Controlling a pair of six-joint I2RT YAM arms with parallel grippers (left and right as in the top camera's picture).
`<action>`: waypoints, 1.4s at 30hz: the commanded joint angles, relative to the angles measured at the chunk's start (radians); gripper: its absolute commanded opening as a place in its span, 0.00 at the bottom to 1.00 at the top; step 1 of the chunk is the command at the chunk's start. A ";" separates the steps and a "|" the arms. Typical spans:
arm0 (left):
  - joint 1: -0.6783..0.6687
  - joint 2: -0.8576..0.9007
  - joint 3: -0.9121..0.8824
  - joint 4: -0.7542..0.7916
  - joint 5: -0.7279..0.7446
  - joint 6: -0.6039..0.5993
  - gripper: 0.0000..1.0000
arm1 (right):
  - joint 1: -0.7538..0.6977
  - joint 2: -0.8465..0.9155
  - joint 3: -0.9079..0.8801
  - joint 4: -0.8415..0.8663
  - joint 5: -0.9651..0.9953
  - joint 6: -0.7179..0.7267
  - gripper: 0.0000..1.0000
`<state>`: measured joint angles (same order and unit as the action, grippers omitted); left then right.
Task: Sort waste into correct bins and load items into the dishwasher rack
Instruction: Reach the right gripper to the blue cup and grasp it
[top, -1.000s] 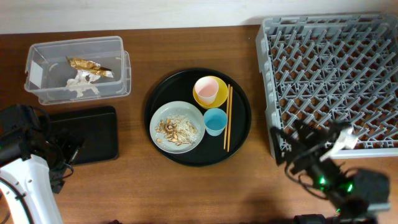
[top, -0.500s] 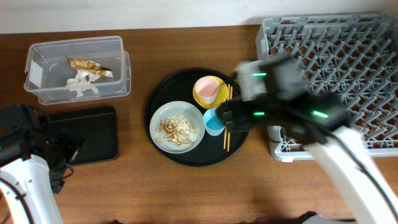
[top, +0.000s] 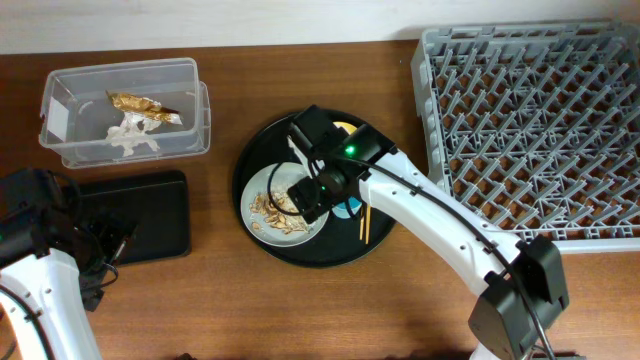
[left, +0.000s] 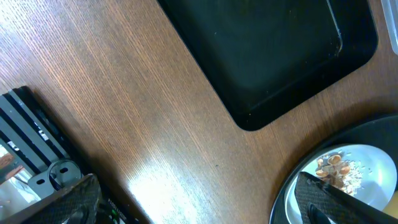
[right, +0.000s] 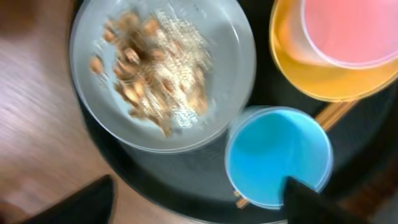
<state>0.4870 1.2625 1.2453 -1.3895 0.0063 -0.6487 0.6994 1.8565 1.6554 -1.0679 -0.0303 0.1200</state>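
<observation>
Right gripper (right: 196, 202) is held with jaws spread wide over the round black tray (top: 250, 160), above the grey plate (right: 233, 68) and the light-blue cup (right: 277, 155); nothing is gripped. Beige food scraps (right: 146, 81) are heaped on the plate. The blue cup is set just beside the plate, and the pink cup (right: 354, 28) is nested in the yellow bowl (right: 311, 78) next to it. The chopsticks (top: 362, 228) are laid on the round tray at the cups' right, partly hidden by the arm (top: 430, 218). The left gripper (left: 199, 202) is likewise held wide apart and empty, over the wooden table (top: 200, 300) near a corner of the shallow black tray (top: 150, 215). The gold wrapper (top: 145, 108) and the white tissue (top: 130, 135) are found in the clear tub (top: 120, 68) at the far left. The grey rack (top: 530, 120) is placed at the right, well apart from the tub.
</observation>
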 joint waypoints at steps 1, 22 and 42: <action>0.005 0.002 -0.002 0.002 -0.011 -0.010 0.99 | 0.007 0.004 0.003 0.040 0.002 0.049 0.78; 0.005 0.002 -0.002 0.002 -0.011 -0.010 0.99 | 0.006 0.165 -0.034 0.055 0.096 0.283 0.46; 0.005 0.002 -0.002 0.002 -0.011 -0.010 0.99 | 0.006 0.161 0.114 -0.107 0.098 0.282 0.08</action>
<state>0.4870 1.2625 1.2453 -1.3891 0.0063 -0.6487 0.7002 2.0327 1.6756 -1.1141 0.0528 0.3954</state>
